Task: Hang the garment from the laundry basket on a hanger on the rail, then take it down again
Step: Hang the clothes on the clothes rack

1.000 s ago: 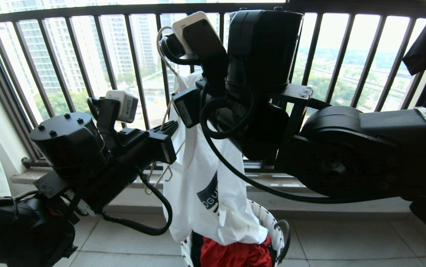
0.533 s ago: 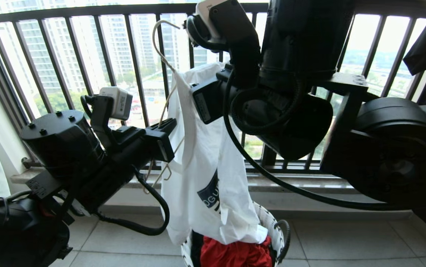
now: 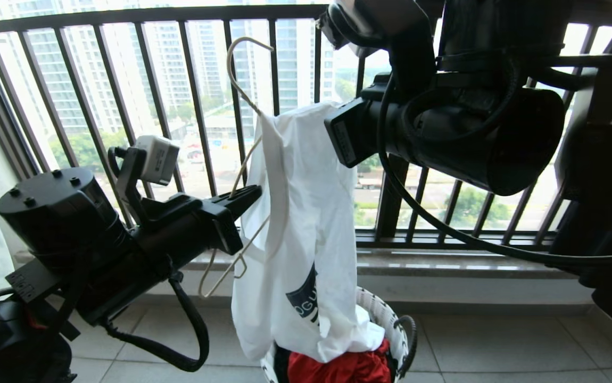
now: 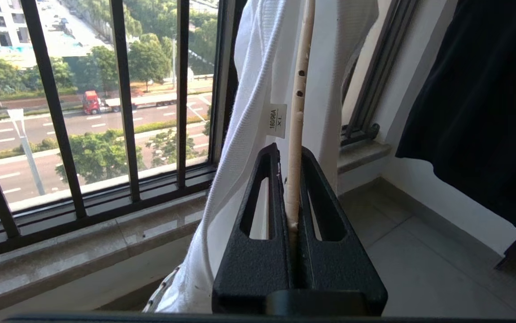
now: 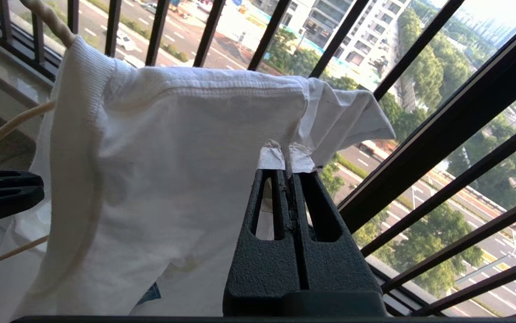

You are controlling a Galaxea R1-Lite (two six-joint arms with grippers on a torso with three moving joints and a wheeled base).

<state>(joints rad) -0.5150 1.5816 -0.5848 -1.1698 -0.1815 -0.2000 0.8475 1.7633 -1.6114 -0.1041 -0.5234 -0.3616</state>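
Note:
The white garment (image 3: 300, 213) hangs over the white woven laundry basket (image 3: 391, 318), its hem still inside. The cream wire hanger (image 3: 243, 69) stands tilted with its hook up, one arm showing through the neckband. My left gripper (image 4: 290, 150) is shut on the hanger's wire (image 4: 300, 80), beside the neckband (image 4: 249, 89). My right gripper (image 5: 287, 162) is shut on a fold of the garment's shoulder (image 5: 186, 134) and holds it out level. The rail is out of view.
A black barred window railing (image 3: 125, 80) and a stone sill (image 3: 444, 263) stand close behind the garment. A red cloth (image 3: 338, 367) lies in the basket. A black shirt (image 4: 478, 112) hangs against the side wall. Tiled floor lies below.
My right gripper has shut on the garment's shoulder while that arm rose and swung right, spreading the top of the shirt. The left arm moved sideways slightly with the hanger.

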